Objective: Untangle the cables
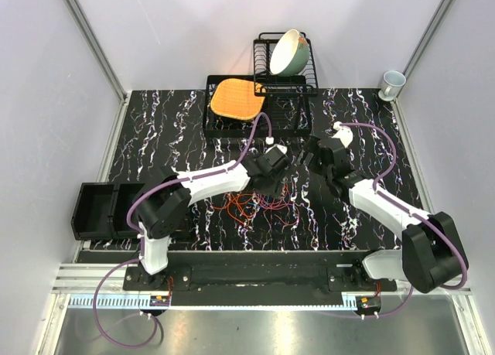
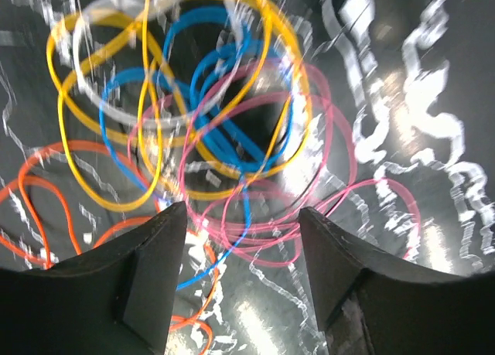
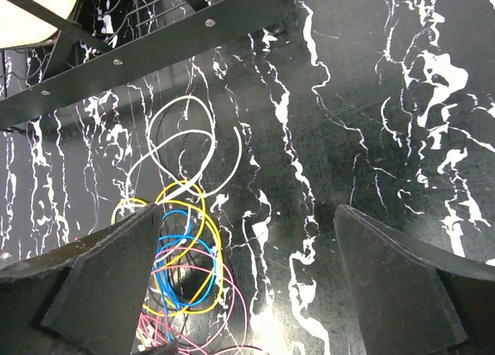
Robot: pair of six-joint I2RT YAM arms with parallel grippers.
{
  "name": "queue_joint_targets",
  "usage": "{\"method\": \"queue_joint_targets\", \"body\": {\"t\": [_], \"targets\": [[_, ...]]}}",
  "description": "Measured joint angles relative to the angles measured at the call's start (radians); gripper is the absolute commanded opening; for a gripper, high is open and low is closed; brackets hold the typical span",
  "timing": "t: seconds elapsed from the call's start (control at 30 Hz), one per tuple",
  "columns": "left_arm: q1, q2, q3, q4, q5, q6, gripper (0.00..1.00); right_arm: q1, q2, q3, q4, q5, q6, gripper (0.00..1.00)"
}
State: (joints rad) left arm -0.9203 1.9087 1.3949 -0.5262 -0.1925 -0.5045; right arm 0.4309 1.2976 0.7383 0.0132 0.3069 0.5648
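The cables lie as a loose tangle of thin loops on the black marbled table, between the two arms. My left gripper hovers right over the tangle. In the left wrist view its jaws stand apart, with pink and blue loops lying just past the tips and touching neither finger. Yellow, blue, pink, orange and white cables fill that view. My right gripper is wide open to the right of the tangle. In its own view bare table shows between the fingers, with the cables by its left finger.
A black dish rack holding a tilted bowl stands at the back, its frame close above the right gripper's view. An orange woven plate sits beside it. A mug is at the back right, a black bin at the left edge.
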Motion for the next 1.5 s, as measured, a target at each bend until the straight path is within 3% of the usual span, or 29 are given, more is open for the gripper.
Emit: {"method": "queue_joint_targets", "body": {"t": [0.57,0.97,1.17,1.3,1.5], "targets": [[-0.002,-0.042,-0.097,0.006,-0.025,-0.05,0.65,-0.014,0.063,-0.004,0.03,-0.093,0.0,1.0],[-0.002,-0.025,-0.097,0.033,-0.025,-0.063,0.52,-0.017,0.08,-0.004,0.051,-0.119,0.0,1.0],[-0.002,0.001,-0.097,0.032,-0.025,-0.074,0.52,-0.02,0.08,-0.004,0.052,-0.134,0.0,1.0],[-0.002,0.01,-0.097,0.034,-0.025,-0.081,0.36,-0.021,0.08,-0.004,0.052,-0.138,0.0,1.0],[-0.002,0.033,-0.097,0.039,-0.027,-0.092,0.23,-0.024,0.089,-0.004,0.057,-0.144,0.0,1.0]]}}
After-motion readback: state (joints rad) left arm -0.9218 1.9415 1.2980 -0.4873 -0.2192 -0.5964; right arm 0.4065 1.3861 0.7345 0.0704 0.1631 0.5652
